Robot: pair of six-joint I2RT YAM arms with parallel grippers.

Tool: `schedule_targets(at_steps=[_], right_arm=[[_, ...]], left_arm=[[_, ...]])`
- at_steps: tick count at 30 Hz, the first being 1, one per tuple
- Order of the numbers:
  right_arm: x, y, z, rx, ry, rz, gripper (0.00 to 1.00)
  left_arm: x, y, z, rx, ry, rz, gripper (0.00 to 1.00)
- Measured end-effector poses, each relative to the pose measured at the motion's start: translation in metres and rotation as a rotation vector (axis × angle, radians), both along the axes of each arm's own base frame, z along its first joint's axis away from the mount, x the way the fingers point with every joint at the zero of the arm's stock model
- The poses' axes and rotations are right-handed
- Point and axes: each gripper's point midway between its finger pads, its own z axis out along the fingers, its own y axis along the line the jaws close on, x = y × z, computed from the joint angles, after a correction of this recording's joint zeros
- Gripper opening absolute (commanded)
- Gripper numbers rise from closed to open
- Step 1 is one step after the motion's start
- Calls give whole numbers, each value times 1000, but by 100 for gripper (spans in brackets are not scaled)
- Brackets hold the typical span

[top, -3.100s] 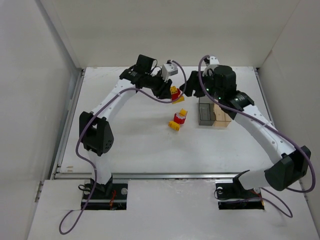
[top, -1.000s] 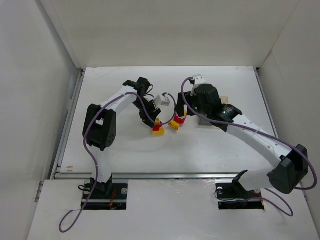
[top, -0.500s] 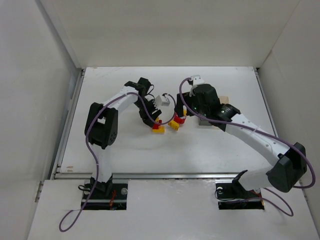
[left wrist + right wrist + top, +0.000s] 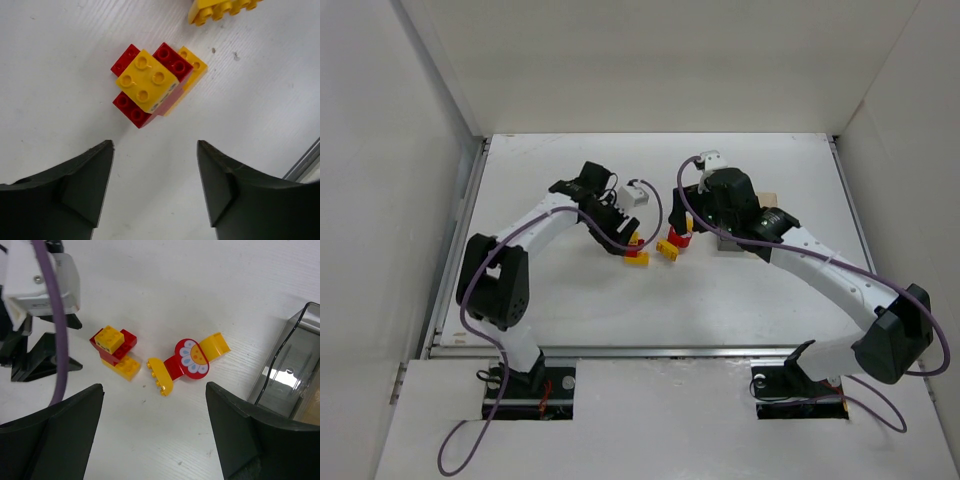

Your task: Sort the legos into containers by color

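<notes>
Both spread, empty: left gripper [image 4: 154, 150], right gripper [image 4: 152, 397]. Right wrist alone shows flower print on red lego [image 4: 191, 356]; grey container [image 4: 280, 372] at frame right edge.

We find narrow bare tabletop [image 4: 150, 430] between stacked legos [image 4: 115, 352] and flower-topped legos [image 4: 190, 360]; the containers [image 4: 287, 370] stand near the latter.

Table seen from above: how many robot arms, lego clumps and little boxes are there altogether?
Robot arms: 2 (left arm, right arm)
Lego clumps: 2 (stacked clump, flower clump)
Boxes: 2 (dark grey box, tan box)
Total: 6
</notes>
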Motion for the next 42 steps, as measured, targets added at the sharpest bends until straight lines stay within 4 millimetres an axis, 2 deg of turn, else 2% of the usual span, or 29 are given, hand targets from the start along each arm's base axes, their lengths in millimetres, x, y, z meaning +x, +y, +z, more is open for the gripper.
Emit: schedule_targets(at_steps=[1,4,7,10,17,28,32,42], right_arm=[[0,0,0,0,0,0,88],[0,0,0,0,0,0,88],[0,0,0,0,-1,0,88],[0,-1,0,-4,0,-5,88],[3,-4,7,-19,-29,-3,89],[8,-5,27,-36,-81,5,89],[13,-2,28,-48,-86,11,89],[20,6,13,-82,-55,32,89]], left_arm=[[-2,-2,6,-9,-11,27,74],[-13,-17,21,-35,-48,74,92],[-24,-33,26,-49,-54,122,94],[-21,-38,19,-21,-43,234,94],[-7,-13,-12,108,-1,505,95],[-5,0,-47,223,28,581,95],[2,8,-50,230,21,611,94],[36,33,-45,224,-71,673,92]])
